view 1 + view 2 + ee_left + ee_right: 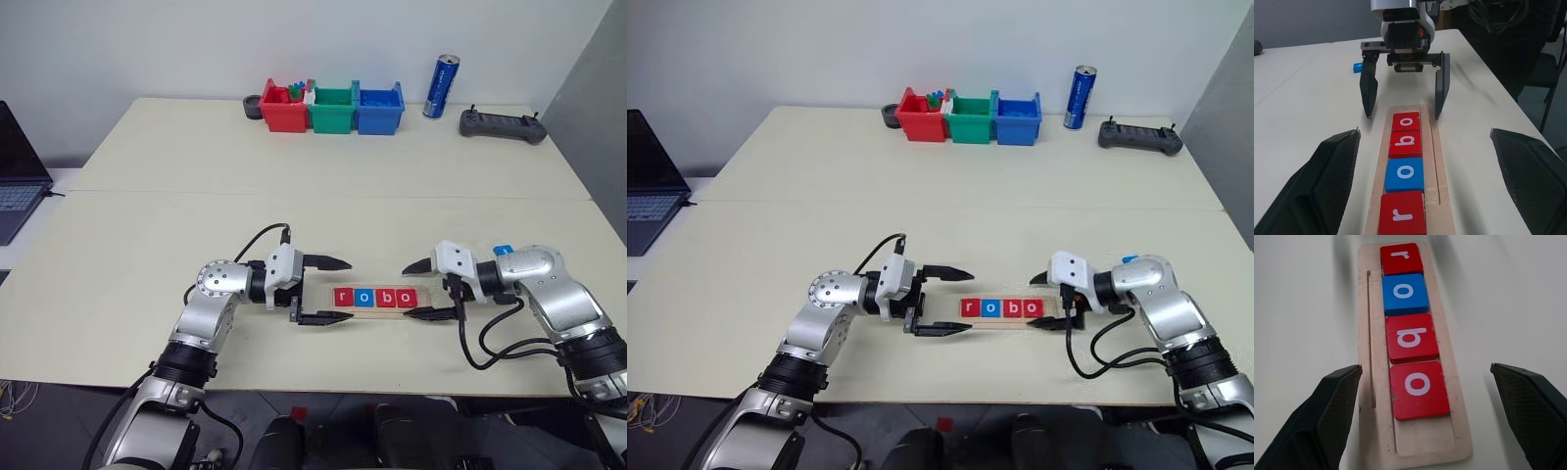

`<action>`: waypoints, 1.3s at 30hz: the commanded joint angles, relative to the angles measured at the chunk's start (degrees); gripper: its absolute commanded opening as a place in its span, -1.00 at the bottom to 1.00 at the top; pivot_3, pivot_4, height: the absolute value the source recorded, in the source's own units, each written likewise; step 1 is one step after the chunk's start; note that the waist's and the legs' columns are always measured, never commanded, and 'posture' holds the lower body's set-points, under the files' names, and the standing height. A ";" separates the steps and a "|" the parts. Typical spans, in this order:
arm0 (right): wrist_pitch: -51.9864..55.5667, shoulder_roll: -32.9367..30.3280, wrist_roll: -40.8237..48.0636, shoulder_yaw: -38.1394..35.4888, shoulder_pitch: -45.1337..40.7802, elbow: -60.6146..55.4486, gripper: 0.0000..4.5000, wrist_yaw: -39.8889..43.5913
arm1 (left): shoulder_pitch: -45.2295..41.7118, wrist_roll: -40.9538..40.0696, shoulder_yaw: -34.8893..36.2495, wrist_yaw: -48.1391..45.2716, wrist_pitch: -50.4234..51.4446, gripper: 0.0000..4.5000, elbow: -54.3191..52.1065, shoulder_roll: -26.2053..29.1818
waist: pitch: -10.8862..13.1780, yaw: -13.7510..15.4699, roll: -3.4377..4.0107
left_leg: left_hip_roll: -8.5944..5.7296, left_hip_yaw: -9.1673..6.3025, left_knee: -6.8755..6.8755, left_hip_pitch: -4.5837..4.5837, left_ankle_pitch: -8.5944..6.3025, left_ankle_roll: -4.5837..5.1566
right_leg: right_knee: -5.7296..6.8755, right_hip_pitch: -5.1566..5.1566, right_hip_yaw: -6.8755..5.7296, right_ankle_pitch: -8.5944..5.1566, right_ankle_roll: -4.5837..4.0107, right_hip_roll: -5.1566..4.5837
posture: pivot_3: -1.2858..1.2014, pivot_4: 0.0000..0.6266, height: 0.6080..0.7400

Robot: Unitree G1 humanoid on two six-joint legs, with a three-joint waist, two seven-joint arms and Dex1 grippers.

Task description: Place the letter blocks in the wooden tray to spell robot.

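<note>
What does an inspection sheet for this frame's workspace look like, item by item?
Surface: pale table, seam running across it.
Job's things: wooden tray holds four letter blocks reading r, o, b, o; end slot empty. A blue block lies on the table beyond the right gripper.
Clutter: red, green and blue bins, blue can, black controller at the far edge.
Grippers: left gripper and right gripper both open, one at each tray end, holding nothing.
Cables: black cables looping off both arms.
Surroundings: laptop at left, white wall behind.
</note>
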 commanded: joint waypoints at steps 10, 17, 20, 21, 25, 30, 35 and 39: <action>4.93 -5.61 4.21 -12.25 9.69 -12.04 0.99 -6.52 | -0.65 -0.55 -0.13 0.04 -0.31 1.00 -1.50 -0.17 | 0.00 0.19 0.00 | 0.00 0.00 0.00 -0.01 0.00 0.00 | 0.01 0.00 0.01 0.00 0.00 0.00 | 0.03 -0.52 1.00; 5.62 -5.02 5.21 -12.78 14.94 -15.76 0.25 -9.06 | -1.51 -0.37 -0.32 -0.30 -0.86 1.00 -0.16 -0.84 | 0.00 0.04 -0.01 | -0.02 0.07 0.07 0.06 0.00 0.00 | 0.27 -0.01 0.09 -0.01 0.01 0.00 | 0.03 -0.52 1.00; 5.59 -4.78 5.26 -12.02 15.07 -16.08 -0.23 -9.41 | -1.75 -0.35 -0.35 -0.69 -0.96 1.00 0.09 -0.87 | 0.00 0.00 -0.01 | -0.02 0.09 0.08 0.11 0.00 0.00 | 0.33 -0.02 0.11 -0.02 0.01 0.02 | 0.03 -0.52 1.00; 5.41 -4.67 5.14 -11.66 15.05 -16.14 -0.40 -9.49 | -1.80 -0.35 -0.34 -0.75 -0.96 1.00 0.12 -0.88 | 0.00 0.00 -0.01 | -0.01 0.08 0.07 0.12 0.00 0.00 | 0.33 -0.02 0.11 -0.02 0.01 0.02 | 0.03 -0.52 1.00; 3.27 -4.22 3.56 -9.47 14.67 -15.51 -0.99 -9.48 | -1.66 -0.45 -0.41 -0.87 -0.99 1.00 -0.10 -0.80 | 0.00 0.00 -0.01 | -0.02 0.08 0.08 0.11 0.00 0.00 | 0.33 -0.02 0.11 -0.02 0.01 0.02 | 0.03 -0.52 1.00; -0.68 -3.36 0.24 -5.83 12.98 -12.61 -0.99 -9.91 | -0.87 -0.47 -0.44 -0.91 -0.87 1.00 -0.82 -0.58 | 0.00 -0.06 -0.01 | -0.02 0.09 0.09 0.11 0.00 0.00 | 0.34 -0.02 0.12 -0.02 0.01 0.02 | 0.03 -0.52 1.00; -2.78 -1.80 -1.56 -3.87 10.43 -8.93 -0.99 -10.30 | -0.58 -0.57 -0.21 -0.81 -0.55 1.00 -1.32 -0.23 | 0.00 -0.07 -0.01 | -0.01 0.09 0.09 0.12 0.00 0.00 | 0.35 -0.03 0.12 -0.02 0.01 0.03 | 0.03 -0.52 1.00; -3.73 -1.19 -1.93 -3.28 9.47 -7.25 -0.99 -10.10 | -0.11 -0.64 -0.12 -0.62 -0.29 1.00 -1.99 0.20 | 0.00 -0.06 -0.01 | -0.01 0.07 0.10 0.11 0.00 0.00 | 0.35 -0.03 0.11 -0.02 0.01 0.03 | 0.03 -0.52 1.00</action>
